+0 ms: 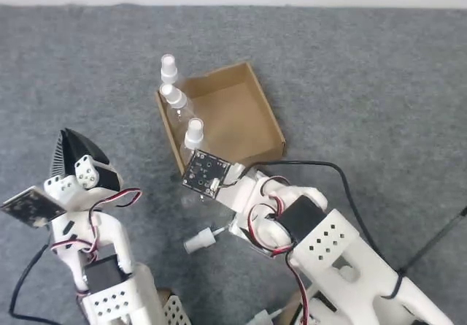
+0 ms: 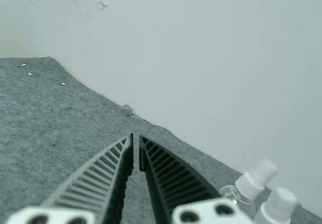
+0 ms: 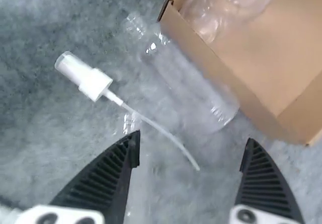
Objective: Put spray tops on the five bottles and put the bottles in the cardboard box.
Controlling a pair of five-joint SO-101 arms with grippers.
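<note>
The uncapped clear bottle [image 3: 181, 83] lies on its side on the grey carpet [image 1: 365, 84], just beside the outer wall of the cardboard box [image 1: 266, 106]. A loose spray top [image 3: 85, 78] lies next to it, its dip tube [image 3: 161, 131] trailing toward me. Three capped bottles [image 1: 170, 91] stand in the box, so I judge this one's capping is the step in hand. My right gripper [image 3: 186, 183] hovers partly open and empty, just short of bottle and tube. My left gripper [image 2: 136, 156] is clenched on nothing, well apart. Next I'd need to pick up the top and thread its tube into the bottle's neck, which calls for my left steadying the bottle.
</note>
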